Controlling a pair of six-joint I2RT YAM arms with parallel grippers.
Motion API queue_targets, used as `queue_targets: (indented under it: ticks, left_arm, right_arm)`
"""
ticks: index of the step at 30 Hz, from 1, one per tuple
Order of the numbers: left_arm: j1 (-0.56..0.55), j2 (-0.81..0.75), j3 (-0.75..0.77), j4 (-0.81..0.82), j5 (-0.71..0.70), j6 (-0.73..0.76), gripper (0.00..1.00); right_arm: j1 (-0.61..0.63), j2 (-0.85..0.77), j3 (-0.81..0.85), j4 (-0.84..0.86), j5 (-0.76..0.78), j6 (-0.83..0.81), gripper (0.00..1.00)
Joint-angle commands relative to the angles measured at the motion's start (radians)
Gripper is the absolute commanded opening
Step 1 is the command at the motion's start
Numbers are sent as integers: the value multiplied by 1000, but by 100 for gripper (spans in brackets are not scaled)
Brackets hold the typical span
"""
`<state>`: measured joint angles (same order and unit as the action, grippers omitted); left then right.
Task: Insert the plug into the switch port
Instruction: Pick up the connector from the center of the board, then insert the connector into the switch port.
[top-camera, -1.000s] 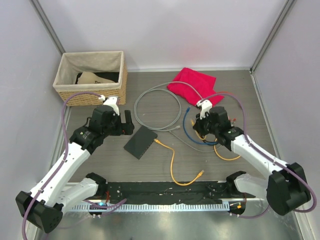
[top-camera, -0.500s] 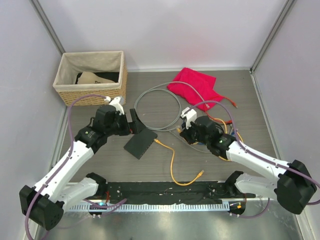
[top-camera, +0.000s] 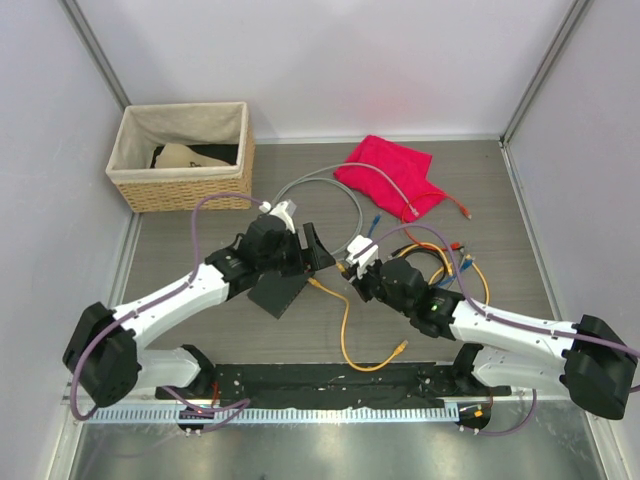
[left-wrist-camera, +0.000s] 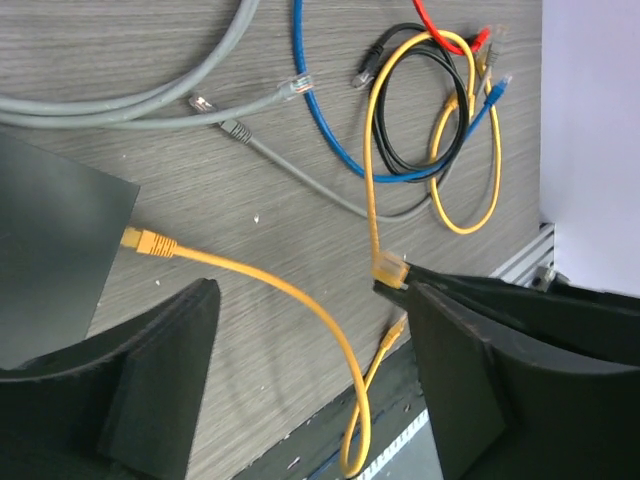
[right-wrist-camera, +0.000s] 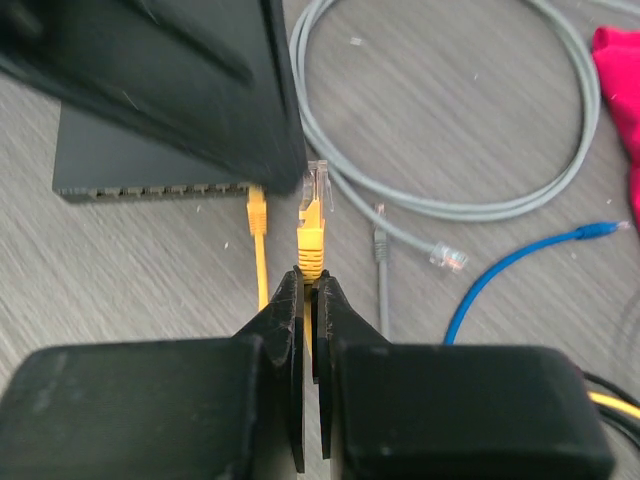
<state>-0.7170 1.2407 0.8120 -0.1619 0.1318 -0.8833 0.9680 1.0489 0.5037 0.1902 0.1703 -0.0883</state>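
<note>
Right gripper (right-wrist-camera: 311, 278) clenched on yellow plug (right-wrist-camera: 313, 205), wrist and overhead views; left gripper (left-wrist-camera: 312, 300) spread, seemingly over switch (left-wrist-camera: 50, 240).

Grey wood-grain table (top-camera: 520, 240), plain white panels (top-camera: 330, 60) on 3 sides, metal posts (top-camera: 95, 50) running up the 2 back corners, soft even light all over.

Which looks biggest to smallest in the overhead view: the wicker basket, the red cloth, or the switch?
1. wicker basket
2. red cloth
3. switch, partly hidden under an arm, yet clearly the smallest.
</note>
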Motion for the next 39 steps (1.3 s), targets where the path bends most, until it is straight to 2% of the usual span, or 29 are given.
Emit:
queue_targets:
  ticks: [1,7,12,16,20,22,26,27,28,30,31,33,36,37,39]
  left_arm:
    - [-30,49,30,122,-23,-34,76]
    - [-56,72,16,215,-43,-59,72]
    - [-59,63,-23,295,-66,-89,62]
    - [-59,78,-27,303,-48,-100,48]
    - [-61,88,-28,306,-23,-111,29]
    - [-62,85,-33,309,-15,-115,25]
    - [-64,78,-43,312,-4,-123,27]
    - [-68,80,-45,312,-3,-123,24]
    - [-70,80,-50,312,-4,-121,11]
    - [-70,83,-53,315,-8,-109,2]
    - [-70,83,-57,315,-11,-102,0]
    - [-68,72,-66,331,-17,-63,0]
    - [-64,48,-97,386,-29,-4,0]
    - [-62,40,-108,412,-21,10,0]
    - [-59,23,-134,471,-11,41,0]
  right_arm:
    - [12,-7,-14,143,18,-2,1]
    - [14,2,-34,183,0,7,1]
    - [15,2,-50,210,-5,28,1]
    - [14,5,-62,230,-11,42,1]
    - [15,5,-63,235,-8,42,1]
    - [15,2,-63,235,1,44,1]
    - [15,2,-67,241,17,47,1]
    - [15,3,-67,242,17,47,1]
    - [15,5,-67,245,12,51,1]
    - [15,8,-67,252,3,61,1]
    - [15,8,-65,253,-6,67,2]
    - [15,8,-68,262,-15,87,9]
    - [8,0,-54,229,-46,116,29]
    - [-12,-1,-39,215,-95,122,40]
    - [-44,-9,-30,178,-158,151,53]
